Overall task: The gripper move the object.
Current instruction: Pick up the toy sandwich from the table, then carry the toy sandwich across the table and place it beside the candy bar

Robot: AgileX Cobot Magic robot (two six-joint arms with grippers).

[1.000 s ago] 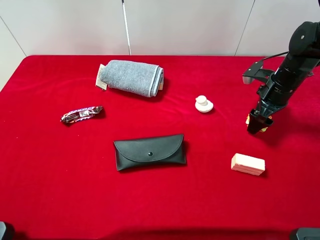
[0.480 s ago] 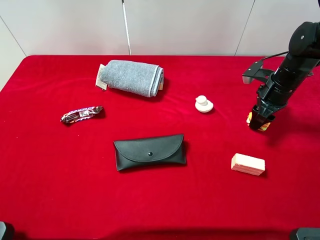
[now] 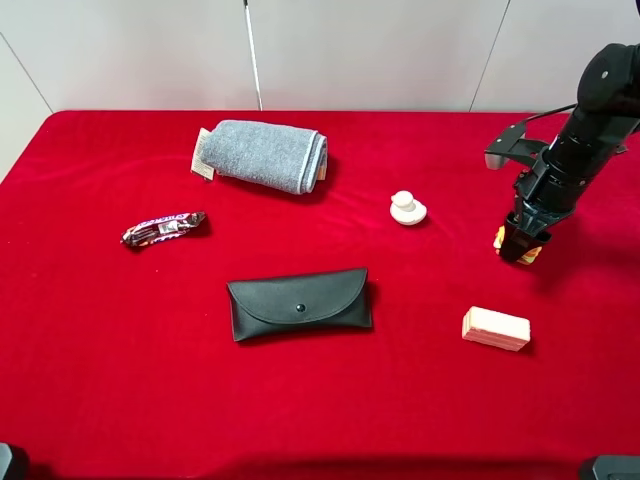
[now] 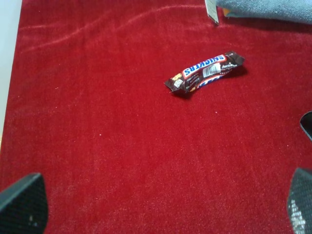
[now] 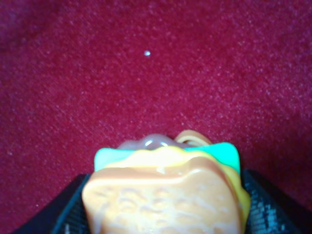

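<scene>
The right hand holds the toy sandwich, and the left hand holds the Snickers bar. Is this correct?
Not quite. The right hand does hold the toy sandwich, but the left hand holds nothing: the left wrist view shows the Snickers bar lying on the red cloth, apart from its open fingers.

Right arm [image 3: 585,130] seen at right of exterior frame, black, bent down from upper right corner. Right gripper [image 3: 520,245] pointed downward, clamped on toy sandwich [image 5: 165,195]; black fingers [image 5: 68,212] seen flanking it in wrist view. Left gripper [image 4: 161,204] spread wide; fingertips [image 4: 22,204] seen only at lower corners of wrist frame.
</scene>
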